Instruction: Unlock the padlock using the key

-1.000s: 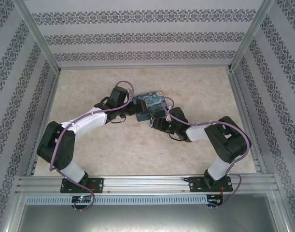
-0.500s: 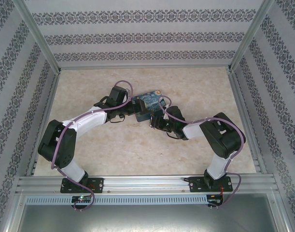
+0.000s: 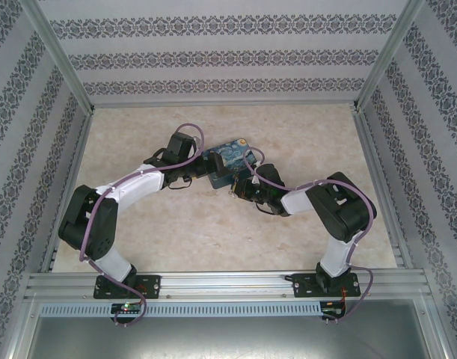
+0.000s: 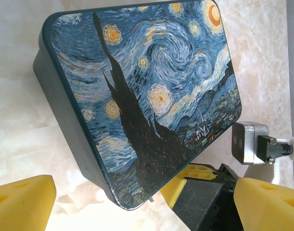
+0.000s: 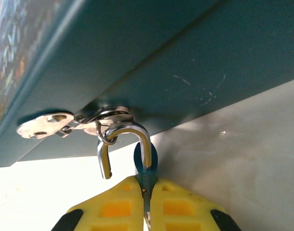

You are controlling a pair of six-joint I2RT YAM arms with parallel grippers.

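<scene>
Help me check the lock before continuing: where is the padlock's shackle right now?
In the right wrist view, the shackle hangs left of centre, hooked through the hasp ring on the box, just above the right pincer.

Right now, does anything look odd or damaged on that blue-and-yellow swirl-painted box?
Yes. The box's dark teal side wall carries faint white scratches. Below it, the silver padlock shackle is hooked through the hasp ring, and one of its legs hangs free, so it looks open.
</scene>
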